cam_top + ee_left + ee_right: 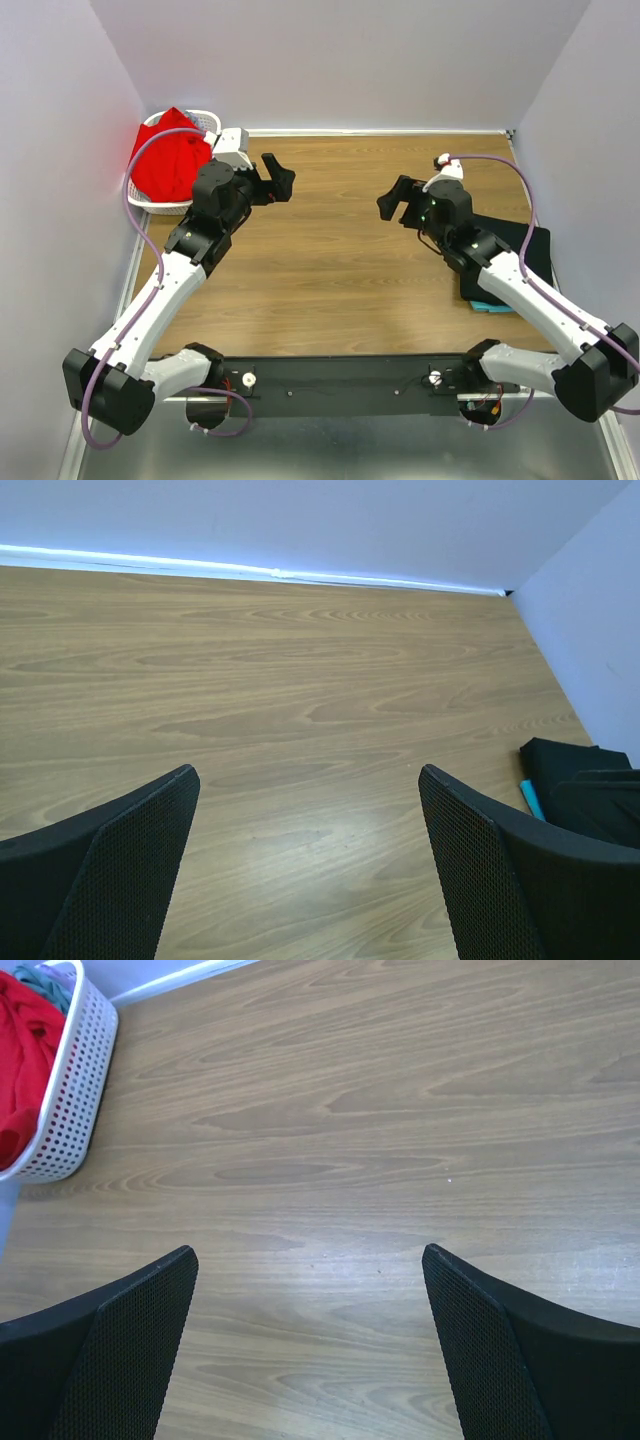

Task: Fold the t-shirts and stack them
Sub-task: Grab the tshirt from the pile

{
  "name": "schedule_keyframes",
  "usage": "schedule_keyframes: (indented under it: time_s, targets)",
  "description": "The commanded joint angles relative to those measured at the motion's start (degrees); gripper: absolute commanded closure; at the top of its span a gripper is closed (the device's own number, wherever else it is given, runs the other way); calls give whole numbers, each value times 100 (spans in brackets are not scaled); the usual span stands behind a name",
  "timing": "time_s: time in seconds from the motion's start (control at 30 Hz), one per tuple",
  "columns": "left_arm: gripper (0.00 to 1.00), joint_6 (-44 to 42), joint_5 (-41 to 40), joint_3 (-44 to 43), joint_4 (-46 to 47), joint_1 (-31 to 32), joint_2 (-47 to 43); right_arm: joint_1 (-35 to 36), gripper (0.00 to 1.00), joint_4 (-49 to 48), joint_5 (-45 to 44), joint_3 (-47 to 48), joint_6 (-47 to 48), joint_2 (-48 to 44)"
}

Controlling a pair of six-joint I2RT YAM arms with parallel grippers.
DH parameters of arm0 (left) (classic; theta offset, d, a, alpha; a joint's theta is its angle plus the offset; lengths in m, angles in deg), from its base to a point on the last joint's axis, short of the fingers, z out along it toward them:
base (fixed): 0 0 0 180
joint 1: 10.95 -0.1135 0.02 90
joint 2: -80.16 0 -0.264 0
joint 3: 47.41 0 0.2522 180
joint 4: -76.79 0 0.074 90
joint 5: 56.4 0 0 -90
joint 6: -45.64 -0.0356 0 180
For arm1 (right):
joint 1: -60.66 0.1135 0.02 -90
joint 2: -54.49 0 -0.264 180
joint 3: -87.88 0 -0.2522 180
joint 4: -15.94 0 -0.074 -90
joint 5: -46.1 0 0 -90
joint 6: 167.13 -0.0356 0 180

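A robotics lab test cell: plain pale walls (pixel 350 60) box in a wood-grain counter (pixel 330 270) on three sides, ahead of the fingers (pixel 120 880), while the left arm (pixel 170 285) and right arm (pixel 520 290) are bolted to a black rail (pixel 340 372) behind them.

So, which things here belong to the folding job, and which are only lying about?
Job:
- red t-shirt, in the basket
- black t-shirt, lying on a teal t-shirt

Only lying about:
- white basket
- wooden table
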Motion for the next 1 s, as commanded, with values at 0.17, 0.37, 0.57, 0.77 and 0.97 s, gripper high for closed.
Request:
schedule_keyframes:
  time_s: [0.17,0.37,0.57,0.77,0.97]
  targets:
    - [4,221,-391,-79,55,-24,129,-20,0,-23,86,-193,172,-430]
    - [6,414,-1172,-588,-191,-155,567,-20,0,56,480,-140,198,-491]
    - [7,616,-2280,-1546,-516,-787,1515,-20,0,65,982,-78,189,-395]
    - [16,836,-2773,-2275,-735,-1640,2404,-20,0,83,1245,-8,251,-193]
    - [21,933,-2922,-2952,-1069,-2054,3406,-11,0,91,1395,-8,242,-219]
